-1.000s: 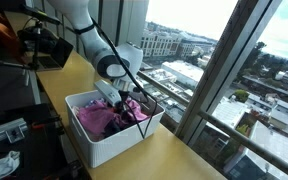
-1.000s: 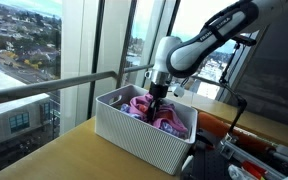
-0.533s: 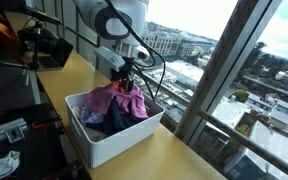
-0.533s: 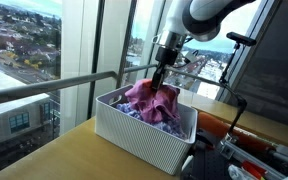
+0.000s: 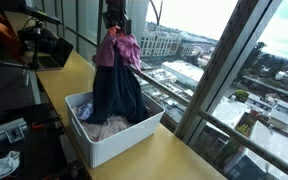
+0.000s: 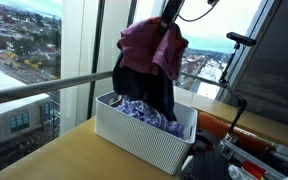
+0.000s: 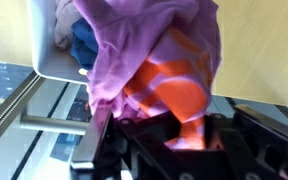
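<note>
While the tool [image 5: 112, 24] clamps pink cloth [image 5: 117, 52], it dangles into the bin [image 5: 119, 143].

Opposing exterior views share bin [image 5: 114, 135], wrist view close above

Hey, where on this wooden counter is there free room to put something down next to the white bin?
Bare wood shows on the counter between the white bin and the window frame, and again between the bin and the laptop. The bin itself is crowded: clothes fill it, and a purple cloth and dark garment hang from the tool into it.
</note>
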Motion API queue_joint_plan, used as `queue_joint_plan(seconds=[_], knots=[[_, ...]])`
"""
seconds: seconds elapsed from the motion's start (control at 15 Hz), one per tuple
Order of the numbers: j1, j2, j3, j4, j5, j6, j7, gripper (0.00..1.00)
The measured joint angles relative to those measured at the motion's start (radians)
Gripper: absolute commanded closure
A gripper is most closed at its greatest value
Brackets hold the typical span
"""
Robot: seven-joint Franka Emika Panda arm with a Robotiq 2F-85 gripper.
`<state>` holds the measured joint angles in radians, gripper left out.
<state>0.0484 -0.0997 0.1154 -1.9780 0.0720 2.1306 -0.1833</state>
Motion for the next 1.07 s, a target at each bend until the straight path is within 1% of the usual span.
queue_joint_plan(seconds=[0.2, 0.33, 0.47, 0.6, 0.73, 0.87, 1.07], knots=[[0.076, -0.035, 0.039, 0.077, 0.003, -0.045, 0.039, 1.00], [0.131, -0.022, 0.086, 0.129, 0.003, -0.053, 0.082, 1.00], [0.182, 0.017, 0.137, 0.178, 0.003, -0.053, 0.126, 1.00], [0.226, 0.085, 0.180, 0.219, 0.001, -0.052, 0.162, 1.00], [0.259, 0.172, 0.205, 0.252, 0.002, -0.050, 0.177, 1.00], [0.285, 0.265, 0.213, 0.298, 0.001, -0.050, 0.179, 1.00], [0.323, 0.383, 0.215, 0.402, -0.002, -0.056, 0.179, 1.00]])
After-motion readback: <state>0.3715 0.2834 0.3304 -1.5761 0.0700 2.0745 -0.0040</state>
